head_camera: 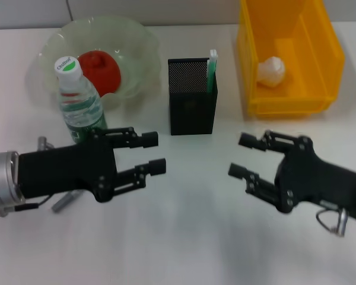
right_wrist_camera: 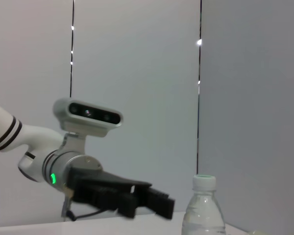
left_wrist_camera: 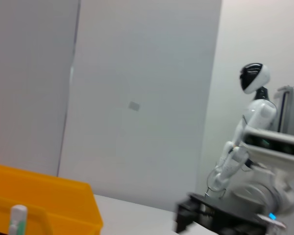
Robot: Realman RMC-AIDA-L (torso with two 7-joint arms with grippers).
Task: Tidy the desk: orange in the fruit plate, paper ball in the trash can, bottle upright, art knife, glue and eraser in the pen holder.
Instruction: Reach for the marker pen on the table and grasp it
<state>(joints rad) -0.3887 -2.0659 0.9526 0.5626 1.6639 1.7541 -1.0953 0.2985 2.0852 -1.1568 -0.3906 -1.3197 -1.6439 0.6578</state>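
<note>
On the desk (head_camera: 184, 237), nearly tidy: orange (head_camera: 99, 70) in fruit plate (head_camera: 136, 53), paper ball (head_camera: 271, 70) in trash can (head_camera: 320, 65), bottle (head_camera: 78, 101) upright. Left gripper (head_camera: 143, 154) and right gripper (head_camera: 242, 155) part open, empty. Next, perhaps grasp the grey item (head_camera: 65, 202) under the left arm for the pen holder (head_camera: 192, 104).

The fruit plate (head_camera: 133, 44) is pale translucent green and holds a red-orange fruit (head_camera: 101, 70); the bottle (head_camera: 78, 102) is clear with a white cap and a green label. The pen holder (head_camera: 192, 101) is black mesh with a green-and-white stick (head_camera: 212, 70) in it, and the bin (head_camera: 320, 53) is bright yellow around a white paper ball (head_camera: 271, 71). Both the left gripper (head_camera: 152, 153) and the right gripper (head_camera: 241, 155) are matt black above a white table (head_camera: 184, 237).
</note>
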